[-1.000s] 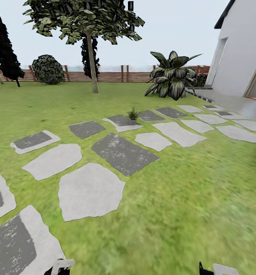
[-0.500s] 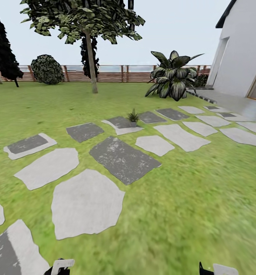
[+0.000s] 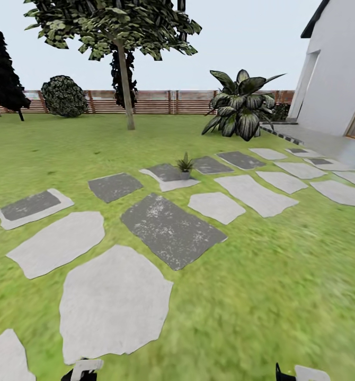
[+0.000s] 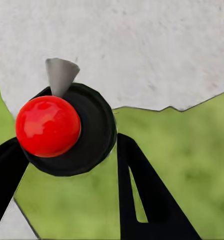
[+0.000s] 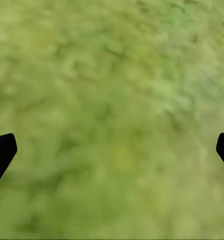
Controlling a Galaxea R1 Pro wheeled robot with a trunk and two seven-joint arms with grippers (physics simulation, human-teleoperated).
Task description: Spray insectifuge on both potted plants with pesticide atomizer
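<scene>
Red-capped and black, the pesticide atomizer [image 4: 66, 130] sits clamped between the two dark fingers of the left gripper [image 4: 66, 165], above lawn [image 4: 187, 150] and the edge of a pale stepping stone [image 4: 142, 50]. Spread wide, the right gripper [image 5: 112, 150] grasps nothing over blurred grass. Ahead, a small potted plant [image 3: 185, 165] stands on a grey stone, with a striped-leaved shrub [image 3: 241, 108], a tree [image 3: 122, 58] and a wooden fence [image 3: 151, 102] beyond

Flat, even daylight with barely any cast shadows. The lawn [image 3: 283, 296] smears into blur toward five o'clock, and the fence [image 3: 145, 101] stays sharp.
</scene>
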